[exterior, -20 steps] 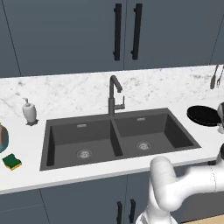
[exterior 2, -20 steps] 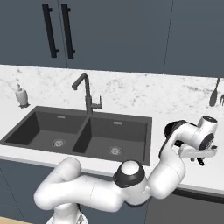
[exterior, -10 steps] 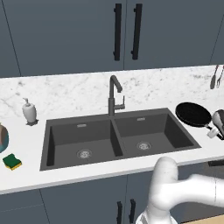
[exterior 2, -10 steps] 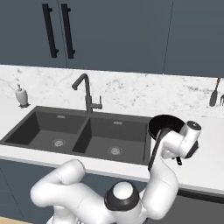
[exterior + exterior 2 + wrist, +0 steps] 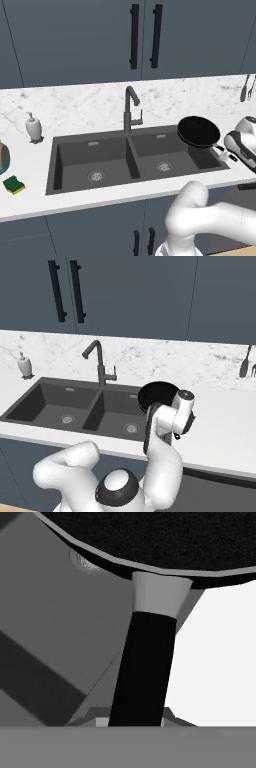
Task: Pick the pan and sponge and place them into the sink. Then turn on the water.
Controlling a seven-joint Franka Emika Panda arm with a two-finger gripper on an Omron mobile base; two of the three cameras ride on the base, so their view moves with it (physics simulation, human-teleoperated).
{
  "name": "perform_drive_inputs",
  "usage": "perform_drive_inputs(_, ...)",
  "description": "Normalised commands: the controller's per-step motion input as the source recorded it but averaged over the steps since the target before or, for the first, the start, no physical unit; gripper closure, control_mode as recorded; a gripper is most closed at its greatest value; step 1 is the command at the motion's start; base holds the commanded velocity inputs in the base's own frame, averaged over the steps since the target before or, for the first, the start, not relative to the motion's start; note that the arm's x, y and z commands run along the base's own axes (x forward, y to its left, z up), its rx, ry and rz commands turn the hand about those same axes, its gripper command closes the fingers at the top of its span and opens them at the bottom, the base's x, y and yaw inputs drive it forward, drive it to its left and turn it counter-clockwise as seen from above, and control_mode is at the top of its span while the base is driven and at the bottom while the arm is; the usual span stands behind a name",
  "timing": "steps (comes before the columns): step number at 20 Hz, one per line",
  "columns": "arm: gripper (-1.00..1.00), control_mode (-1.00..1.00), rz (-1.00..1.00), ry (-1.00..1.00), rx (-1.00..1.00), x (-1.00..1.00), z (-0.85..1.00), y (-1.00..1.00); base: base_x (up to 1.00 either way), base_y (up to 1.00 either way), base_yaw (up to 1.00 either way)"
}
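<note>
The gripper [image 5: 231,155] is shut tight on the black handle [image 5: 142,667] of the pan [image 5: 198,131], just past the right end of the sink [image 5: 70,150]. The handle runs straight out from the jaws, and the round pan at its far end hangs in the air over the right basin, so I think it needs to go down and a bit left. The sponge [image 5: 13,184] sits on the counter well left of the sink.

Glossy white rounded arm segments, dark joint bands, bulbous white wrist housing
</note>
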Motion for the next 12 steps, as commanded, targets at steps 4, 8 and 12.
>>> perform_drive_inputs(4, 1.0, -1.0, 0.24, 0.21, -0.11, -0.03, 0.7, 0.79, 0.0, 0.0, 0.0)
perform_drive_inputs(8, 1.0, -1.0, 0.26, 0.17, -0.1, -0.12, 0.52, 0.68, 0.0, 0.0, 0.0)
perform_drive_inputs(12, 1.0, -1.0, 0.2, 0.16, -0.07, -0.09, 0.45, 0.5, 0.0, 0.0, 0.0)
